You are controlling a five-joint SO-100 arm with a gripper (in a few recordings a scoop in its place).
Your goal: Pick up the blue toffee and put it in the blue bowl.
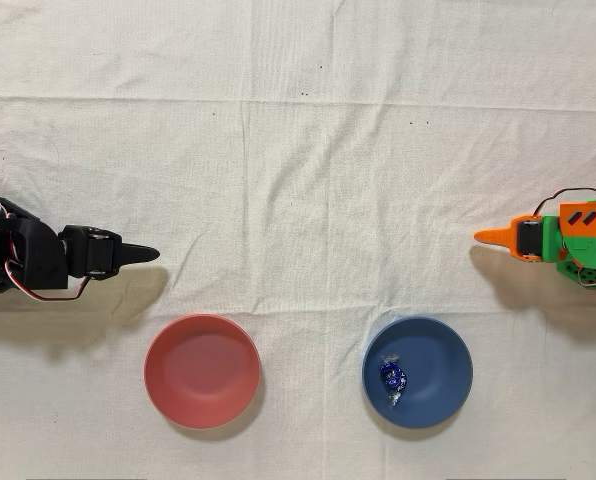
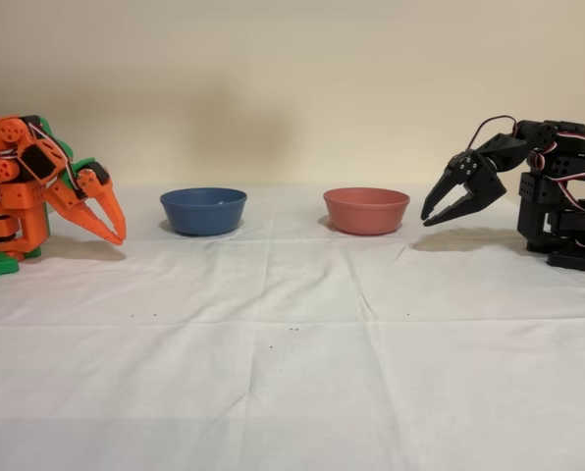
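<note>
The blue toffee [image 1: 392, 378] lies inside the blue bowl [image 1: 440, 350], left of the bowl's centre in the overhead view. From the side the blue bowl [image 2: 203, 211] hides the sweet behind its wall. My orange gripper [image 1: 486, 237] is folded back at the right edge of the overhead view, well clear of the bowl and above-right of it. In the fixed view the gripper [image 2: 117, 234] hangs at the left with its tips pointing down at the cloth; the fingers meet at the tips, shut with nothing between them.
A pink-red bowl [image 1: 201, 370] stands left of the blue one in the overhead view, and it is the pink-red bowl [image 2: 366, 210] on the right in the fixed view. The black arm [image 1: 68, 255] rests idle at the far side. A white creased cloth [image 1: 308, 170] covers the table.
</note>
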